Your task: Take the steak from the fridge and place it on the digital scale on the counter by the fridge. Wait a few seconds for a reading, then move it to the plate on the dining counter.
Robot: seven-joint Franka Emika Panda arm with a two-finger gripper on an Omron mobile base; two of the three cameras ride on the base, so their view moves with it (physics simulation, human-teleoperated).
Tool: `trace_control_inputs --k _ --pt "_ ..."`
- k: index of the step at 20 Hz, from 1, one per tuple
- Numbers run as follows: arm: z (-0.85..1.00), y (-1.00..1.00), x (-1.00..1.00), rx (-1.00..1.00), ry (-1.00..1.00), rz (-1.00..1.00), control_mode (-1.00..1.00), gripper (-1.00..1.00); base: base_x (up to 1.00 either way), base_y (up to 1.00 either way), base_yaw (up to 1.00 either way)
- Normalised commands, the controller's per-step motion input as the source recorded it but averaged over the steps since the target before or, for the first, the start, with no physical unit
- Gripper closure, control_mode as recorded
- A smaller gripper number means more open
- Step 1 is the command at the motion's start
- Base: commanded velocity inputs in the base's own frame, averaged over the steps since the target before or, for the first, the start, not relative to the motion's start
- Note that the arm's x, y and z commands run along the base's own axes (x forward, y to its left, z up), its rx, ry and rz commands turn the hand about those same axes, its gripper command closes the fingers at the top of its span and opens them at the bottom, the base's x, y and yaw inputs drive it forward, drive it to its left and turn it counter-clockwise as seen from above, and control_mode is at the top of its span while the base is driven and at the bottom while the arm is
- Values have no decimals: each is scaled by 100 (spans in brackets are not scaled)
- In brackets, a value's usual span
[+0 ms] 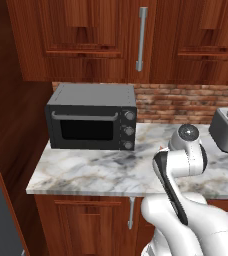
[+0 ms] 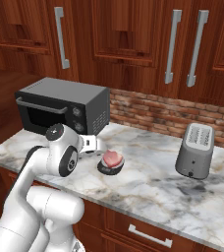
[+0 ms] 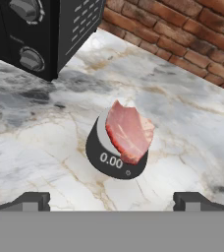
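Resting on the scale (image 3: 115, 160), the steak (image 3: 128, 132) sits beside the toaster oven (image 3: 40, 29); jaws spread wide, empty.

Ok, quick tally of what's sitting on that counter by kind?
Toaster oven: 1
Toaster: 1
Digital scale: 1
Steak, lying on the scale: 1
Total: 4

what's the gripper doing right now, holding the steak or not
gripper: open, holding nothing; the steak lies on the digital scale ahead of it.
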Motion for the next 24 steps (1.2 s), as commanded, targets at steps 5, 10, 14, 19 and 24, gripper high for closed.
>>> trace_control_inputs --k 5,10,14,19,24 --pt "-22 -13 21 0 0 0 -100 -100 0 0 0" --pt "-30 -5 12 0 0 0 -100 -100 0 0 0" --pt "-32 0 6 -1 0 0 -100 -100 0 0 0" --pt "-29 0 16 -1 0 0 -100 -100 0 0 0" --pt "-39 0 17 -3 0 0 -100 -100 0 0 0"
